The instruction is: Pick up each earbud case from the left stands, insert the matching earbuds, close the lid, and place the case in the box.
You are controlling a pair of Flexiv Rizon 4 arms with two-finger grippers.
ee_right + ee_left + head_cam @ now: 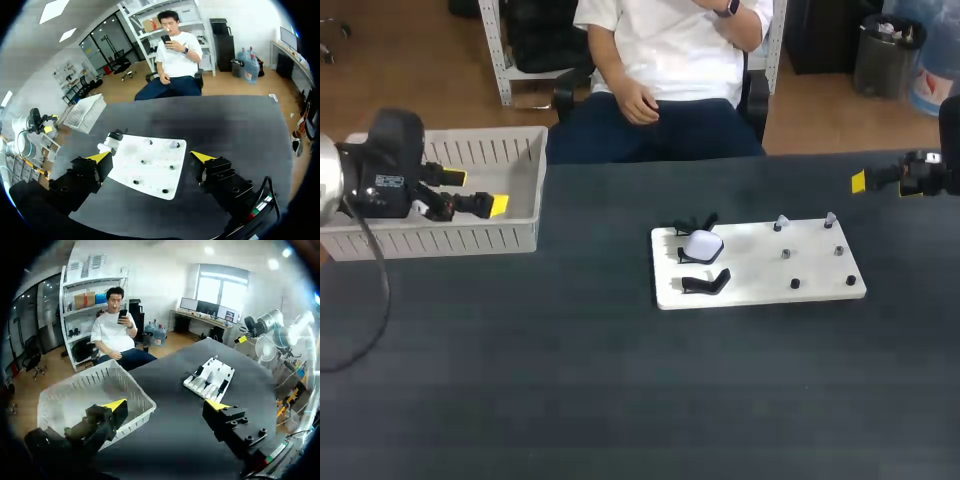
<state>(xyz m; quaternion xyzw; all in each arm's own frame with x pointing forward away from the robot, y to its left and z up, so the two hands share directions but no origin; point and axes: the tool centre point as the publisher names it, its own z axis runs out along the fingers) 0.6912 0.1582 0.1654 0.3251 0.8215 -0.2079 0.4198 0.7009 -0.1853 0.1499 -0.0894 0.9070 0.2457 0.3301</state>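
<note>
- A dark table [570, 380] carries a white board [755, 300], which serves as the reference for all positions below.
- Three black stands are fitted in a column on the left part of the white board. The nearest stand [706, 284] is seen as a bare black bracket.
- The white earbud case [703, 244] is seated on the middle stand, directly behind the nearest stand. Whether its lid is raised cannot be determined.
- The far stand [695, 225] is set at the far left corner of the white board and is partly hidden by the earbud case.
- Pegs [795, 284] are arranged in three pairs on the right part of the white board. The near and middle pairs appear dark. Two small pale pieces [781, 222] are carried on the far pair, but they are too small to identify.
- The right gripper [885, 185] is held to the right of the white board, past its far edge and clear of it. Its jaws are spread apart and nothing is held between them. In the right wrist view the white board is seen ahead of the fingers.
- The left gripper [477, 192] is positioned well to the left of the white board. Its jaws are spread apart and nothing is gripped.
- The box [525, 235], a white slatted basket, is placed well to the left of the white board and slightly farther back. The left gripper is located over its interior.
</note>
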